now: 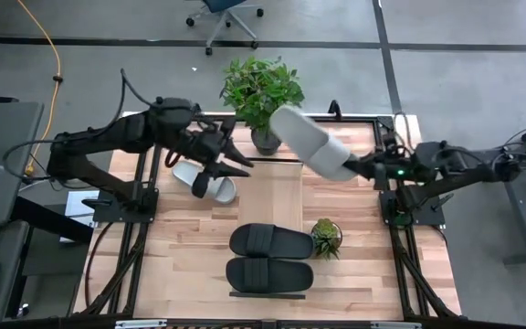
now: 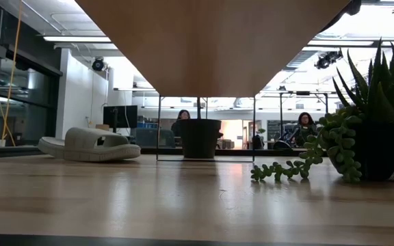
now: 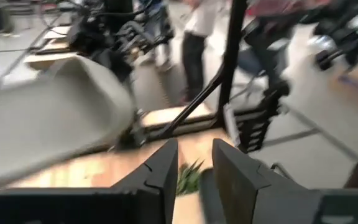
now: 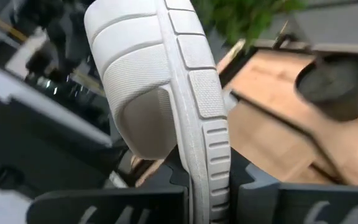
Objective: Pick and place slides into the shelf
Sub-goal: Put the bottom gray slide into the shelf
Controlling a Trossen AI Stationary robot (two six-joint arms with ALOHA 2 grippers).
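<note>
A light grey slide [image 1: 310,142] hangs in the air over the table's far middle, beside the tall plant, with my right gripper [image 1: 352,168] shut on it. A second light grey slide [image 1: 204,180] lies sole-down on the tabletop, left of the shelf [image 1: 269,196]. My left gripper [image 1: 237,164] hovers nearly shut high above that slide and touches nothing. Two black slides [image 1: 270,241] [image 1: 268,274] lie side by side on the shelf's near half. In the low view the shelf's underside [image 2: 211,41] spans overhead. My right gripper pinches the light grey slide by the sole's ribbed rim [image 4: 211,177] at one end, between its two fingers. The fingers come nearly level from the table's right. The slide sticks out beyond them toward the far left, strap side up, clear of everything.
A tall potted plant [image 1: 261,91] stands at the shelf's far end, close to the held slide. A small succulent [image 1: 325,236] sits right of the black slides. People sit in the room beyond [image 2: 305,124]. Bare tabletop lies at the near left [image 1: 167,265].
</note>
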